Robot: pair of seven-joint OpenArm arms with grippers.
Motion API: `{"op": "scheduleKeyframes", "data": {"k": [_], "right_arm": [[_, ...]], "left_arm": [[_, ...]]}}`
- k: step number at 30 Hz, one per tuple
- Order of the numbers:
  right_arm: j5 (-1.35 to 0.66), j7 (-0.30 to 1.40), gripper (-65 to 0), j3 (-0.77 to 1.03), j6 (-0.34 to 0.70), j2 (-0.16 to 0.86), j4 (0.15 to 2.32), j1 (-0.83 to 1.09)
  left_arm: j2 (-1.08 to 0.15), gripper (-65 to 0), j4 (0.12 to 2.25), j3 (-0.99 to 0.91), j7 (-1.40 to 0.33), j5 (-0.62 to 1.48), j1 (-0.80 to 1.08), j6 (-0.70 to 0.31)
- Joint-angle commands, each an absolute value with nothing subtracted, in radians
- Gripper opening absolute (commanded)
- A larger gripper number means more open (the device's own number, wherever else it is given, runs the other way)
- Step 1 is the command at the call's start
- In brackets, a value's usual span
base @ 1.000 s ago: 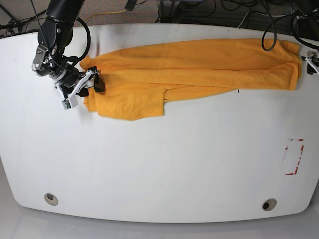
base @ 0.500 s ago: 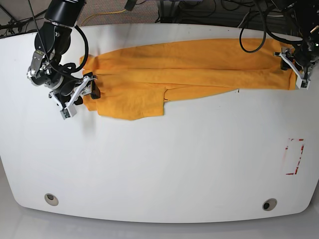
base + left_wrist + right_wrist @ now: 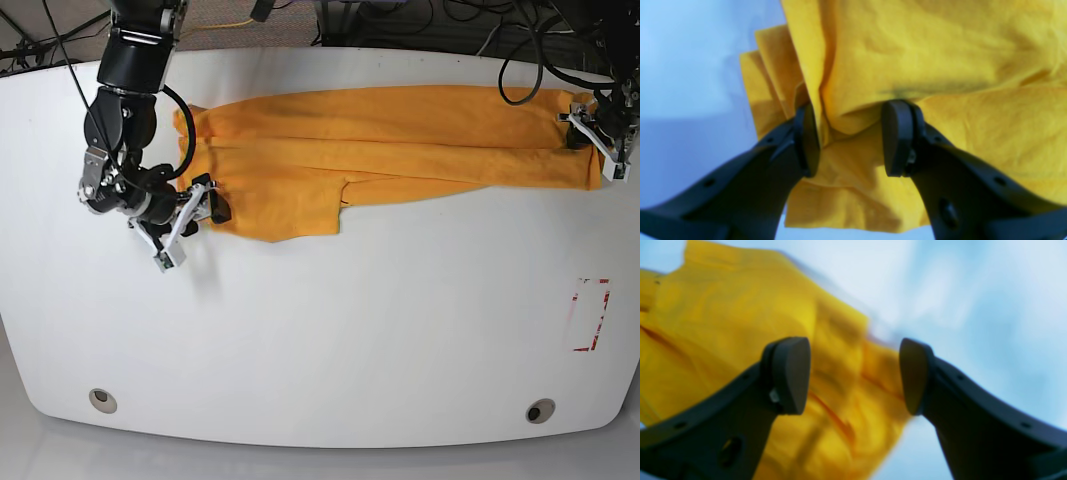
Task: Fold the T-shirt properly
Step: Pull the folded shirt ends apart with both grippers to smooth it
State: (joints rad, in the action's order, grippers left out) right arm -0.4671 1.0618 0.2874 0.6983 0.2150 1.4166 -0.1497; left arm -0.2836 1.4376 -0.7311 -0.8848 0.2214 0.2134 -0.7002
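My left claw [image 3: 850,140] is half open w/ a bunch of the T-shirt [image 3: 940,66] between its jaws, touching both. My right claw [image 3: 855,373] is wide open, holding nothing; shirt edge sits just under it.

The white table [image 3: 320,330] carries the orange T-shirt [image 3: 380,140], stretched lengthwise along its far side.

Robotics lab bench

A wide white rounded-corner tabletop [image 3: 320,330] carries red-and-white tape marks [image 3: 590,315] and two round metal grommet holes [image 3: 540,411]; bundles of black cables [image 3: 480,25] and a yellow cord [image 3: 215,30] trail over speckled grey-brown carpet [image 3: 215,12] behind it.
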Motion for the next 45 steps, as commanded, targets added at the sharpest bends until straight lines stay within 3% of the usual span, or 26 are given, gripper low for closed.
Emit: {"op": "scheduleKeyframes", "data": {"k": [1,15,19,22,28,36,45], "right_arm": [[-0.479,1.041,-25.0,0.271,0.698,0.217,1.389,-0.216],[-0.478,0.938,-27.1,0.171,0.698,0.188,1.165,-0.306],[-0.478,0.935,-43.1,0.171,0.698,0.186,1.161,-0.302],[-0.484,0.935,-65.0,0.173,0.698,0.186,1.168,-0.298],[-0.489,0.952,-65.0,0.179,0.698,0.191,1.354,-0.237],[-0.490,1.158,-65.0,0.298,0.698,0.183,1.629,-0.124],[-0.490,1.193,-65.0,0.352,0.698,0.186,1.788,0.024]], "left_arm": [[-0.291,-38.8,1.432,-0.705,-0.929,0.180,0.209,-0.698],[-0.291,-38.8,1.432,-0.699,-0.929,0.174,0.203,-0.698],[-0.291,-38.8,1.432,-0.700,-0.929,0.174,0.202,-0.698],[-0.289,-38.8,1.432,-0.697,-0.929,0.174,0.200,-0.698],[-0.288,-38.8,1.425,-0.696,-0.929,0.173,0.160,-0.698],[-0.308,-38.8,1.426,-0.575,-0.929,0.173,0.137,-0.698],[-0.308,-38.8,1.425,-0.561,-0.929,0.173,0.116,-0.698]]}}
